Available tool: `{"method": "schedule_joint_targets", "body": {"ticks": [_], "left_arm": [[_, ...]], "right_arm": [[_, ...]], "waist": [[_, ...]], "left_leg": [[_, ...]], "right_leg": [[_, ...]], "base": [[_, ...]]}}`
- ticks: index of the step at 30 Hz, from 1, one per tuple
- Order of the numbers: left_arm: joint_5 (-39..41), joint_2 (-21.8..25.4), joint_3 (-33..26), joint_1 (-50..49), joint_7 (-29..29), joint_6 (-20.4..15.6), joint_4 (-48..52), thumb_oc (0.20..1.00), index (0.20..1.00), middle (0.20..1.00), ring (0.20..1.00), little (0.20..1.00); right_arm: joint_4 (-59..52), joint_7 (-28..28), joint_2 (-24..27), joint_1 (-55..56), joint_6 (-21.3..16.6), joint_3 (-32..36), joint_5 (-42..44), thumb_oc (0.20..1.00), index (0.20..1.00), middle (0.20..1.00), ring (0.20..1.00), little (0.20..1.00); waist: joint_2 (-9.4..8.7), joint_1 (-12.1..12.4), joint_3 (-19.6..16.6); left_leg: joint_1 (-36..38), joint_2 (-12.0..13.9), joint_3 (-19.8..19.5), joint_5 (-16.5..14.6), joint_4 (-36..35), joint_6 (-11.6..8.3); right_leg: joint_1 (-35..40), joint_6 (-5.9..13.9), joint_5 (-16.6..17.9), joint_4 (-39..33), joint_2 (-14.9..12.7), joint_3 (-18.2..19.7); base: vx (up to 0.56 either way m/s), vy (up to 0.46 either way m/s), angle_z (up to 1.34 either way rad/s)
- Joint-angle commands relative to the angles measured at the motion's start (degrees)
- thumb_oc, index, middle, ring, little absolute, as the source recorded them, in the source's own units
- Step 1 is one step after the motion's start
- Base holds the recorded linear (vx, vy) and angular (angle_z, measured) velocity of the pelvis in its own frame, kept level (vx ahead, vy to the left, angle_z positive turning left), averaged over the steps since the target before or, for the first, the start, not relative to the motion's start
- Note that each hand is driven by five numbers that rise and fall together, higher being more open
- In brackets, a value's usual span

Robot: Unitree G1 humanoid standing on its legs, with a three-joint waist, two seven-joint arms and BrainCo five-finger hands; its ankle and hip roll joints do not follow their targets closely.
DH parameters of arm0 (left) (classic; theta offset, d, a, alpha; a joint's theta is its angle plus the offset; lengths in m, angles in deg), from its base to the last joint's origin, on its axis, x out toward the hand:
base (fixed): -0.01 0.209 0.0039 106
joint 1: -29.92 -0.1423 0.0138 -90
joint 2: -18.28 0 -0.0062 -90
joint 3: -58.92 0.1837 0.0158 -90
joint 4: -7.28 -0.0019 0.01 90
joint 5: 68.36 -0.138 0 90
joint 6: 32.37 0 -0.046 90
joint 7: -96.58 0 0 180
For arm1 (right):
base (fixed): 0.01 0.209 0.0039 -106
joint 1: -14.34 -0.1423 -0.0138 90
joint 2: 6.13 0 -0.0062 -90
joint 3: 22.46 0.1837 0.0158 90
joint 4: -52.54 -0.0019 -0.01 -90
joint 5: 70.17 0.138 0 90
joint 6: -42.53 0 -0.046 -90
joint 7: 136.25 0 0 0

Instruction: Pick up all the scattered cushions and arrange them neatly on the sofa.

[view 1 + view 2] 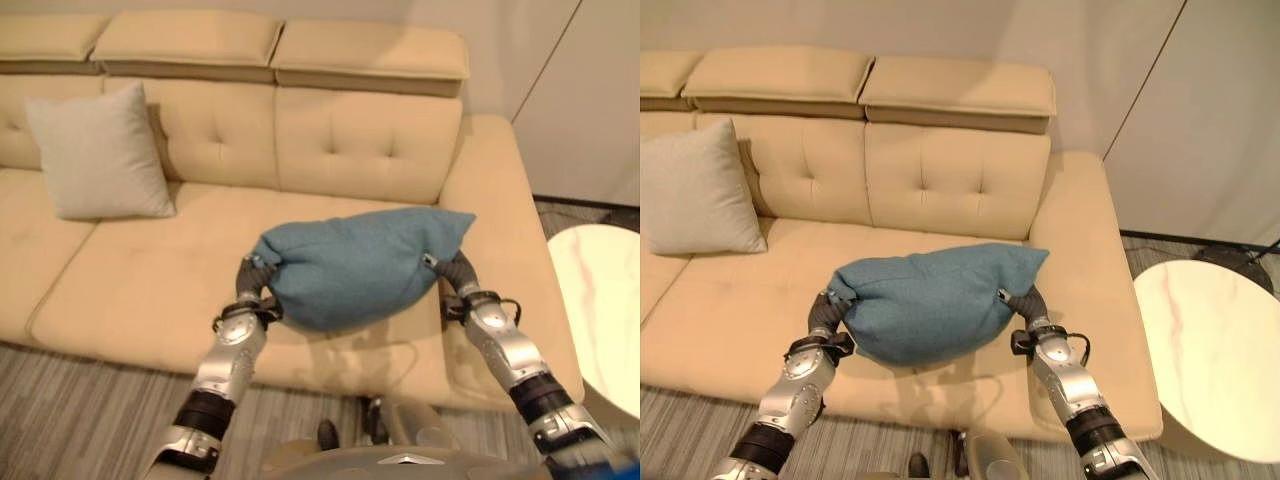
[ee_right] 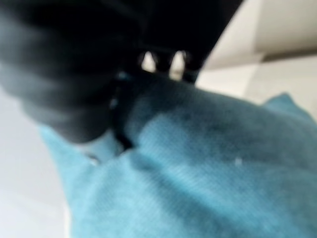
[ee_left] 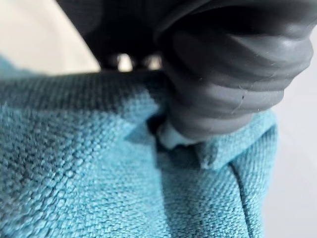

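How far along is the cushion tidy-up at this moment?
Done: one light grey cushion leans upright against the beige sofa backrest on the robot's left. In hand: the blue cushion is held between the left hand and right hand, over the seat near the right armrest. Left: set it against the backrest. No other loose cushions are in view beside the round white table.

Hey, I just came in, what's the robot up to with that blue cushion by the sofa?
The robot holds the blue cushion between its left hand and right hand, one at each end, above the front of the beige sofa seat. The fingers of each hand pinch the fabric. A light grey cushion already leans upright against the backrest on the left. A round white table stands to the right.
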Motion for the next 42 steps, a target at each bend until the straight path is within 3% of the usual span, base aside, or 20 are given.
{"method": "schedule_joint_targets", "body": {"ticks": [1,4,5,6,7,8,13,21,33,42], "left_arm": [[-1.51,0.74,1.83,4.42,3.34,-4.40,5.48,0.200,0.200,0.200,0.200,0.200],[-1.81,1.14,1.80,4.62,3.10,-4.13,5.80,0.200,0.200,0.200,0.200,0.200],[-1.94,1.47,1.48,4.67,2.45,-4.04,6.05,0.200,0.200,0.200,0.200,0.200],[-1.82,1.53,1.23,4.52,1.91,-4.19,6.18,0.200,0.200,0.200,0.200,0.200],[-1.82,1.52,1.23,4.51,1.90,-4.19,6.19,0.200,0.200,0.200,0.200,0.200],[-1.69,1.71,0.40,4.13,1.63,-4.26,6.41,0.200,0.200,0.200,0.200,0.200],[-1.90,2.14,0.16,4.09,1.45,-4.05,7.45,0.200,0.200,0.200,0.200,0.200],[-3.44,5.97,-1.14,8.78,-0.38,-4.81,8.60,0.200,0.200,0.200,0.200,0.200],[-2.06,8.55,1.82,23.30,-5.20,-7.01,4.85,0.200,0.200,0.200,0.200,0.200],[-1.99,10.79,3.05,29.63,-7.30,-7.68,0.70,0.200,0.200,0.200,0.200,0.200]], "right_arm": [[-5.34,0.78,-1.24,-4.35,-5.70,1.83,1.01,0.200,0.200,0.200,0.200,0.200],[-5.25,-0.03,-1.21,-4.30,-5.79,2.16,1.02,0.200,0.200,0.200,0.200,0.200],[-4.93,-0.49,-1.17,-4.49,-5.64,2.07,0.62,0.200,0.200,0.200,0.200,0.200],[-4.80,-0.78,-1.29,-4.72,-5.63,1.81,0.32,0.200,0.200,0.200,0.200,0.200],[-4.80,-0.79,-1.29,-4.72,-5.63,1.80,0.31,0.200,0.200,0.200,0.200,0.200],[-4.79,-0.64,-1.10,-5.25,-5.23,1.65,-0.06,0.200,0.200,0.200,0.200,0.200],[-5.79,-0.78,-0.95,-5.24,-4.49,2.48,-1.11,0.200,0.200,0.200,0.200,0.200],[-6.65,-1.24,-0.91,-10.06,-3.83,1.47,-3.28,0.200,0.200,0.200,0.200,0.200],[-3.84,-4.22,-0.49,-25.39,-4.00,-4.49,-2.53,0.200,0.200,0.200,0.200,0.200],[0.02,-5.39,-1.77,-31.47,-4.08,-7.52,-0.50,0.200,0.200,0.200,0.200,0.200]], "waist": [[-2.84,0.19,-2.89],[-3.45,1.07,-3.05],[-2.78,1.69,-3.01],[-2.33,2.29,-2.86],[-2.36,2.28,-2.80],[-2.01,2.61,-2.58],[-0.97,2.39,-3.50],[-0.42,3.31,-4.26],[-0.32,3.70,-3.37],[-0.27,3.94,-1.11]], "left_leg": [[-1.86,4.49,-0.19,3.07,3.03,-1.56],[-4.00,6.18,-2.52,1.90,-4.31,-0.88],[-4.66,7.28,-5.36,4.54,-9.63,-1.77],[-5.35,7.35,-7.96,6.00,-10.98,-2.26],[-5.22,7.33,-7.96,6.01,-11.07,-2.27],[-4.55,6.76,-10.45,4.87,-10.20,-2.30],[-1.53,5.49,-9.54,4.25,-13.76,-1.22],[-0.62,3.21,-4.51,2.25,-14.85,1.04],[-3.56,2.98,-2.37,3.19,-16.72,1.07],[-7.12,3.19,-2.60,4.49,-16.70,0.73]], "right_leg": [[3.65,7.04,-1.80,-2.21,-0.37,2.77],[5.09,7.80,-2.30,-3.07,-1.24,4.28],[5.74,7.98,-3.07,-2.77,-0.86,5.43],[5.96,8.00,-3.70,-1.89,-0.56,6.45],[5.99,8.00,-3.83,-1.76,-0.58,6.44],[5.98,7.90,-4.48,-0.60,-0.63,7.90],[7.00,8.97,-4.60,-0.55,-2.53,8.99],[5.89,12.14,-2.17,-2.66,-6.13,11.50],[2.58,13.50,0.76,-6.79,-7.26,11.60],[-1.22,13.29,1.96,-7.01,-6.92,10.84]], "base": [[0.15,0.014,-0.05],[0.18,0.063,-0.21],[0.21,0.115,-0.45],[0.16,0.098,-0.53],[0.10,0.082,-0.81],[0.08,0.107,-0.78],[0.10,0.202,-0.30],[0.03,0.149,-0.18],[-0.02,0.027,-0.04],[-0.08,-0.016,0.00]]}}
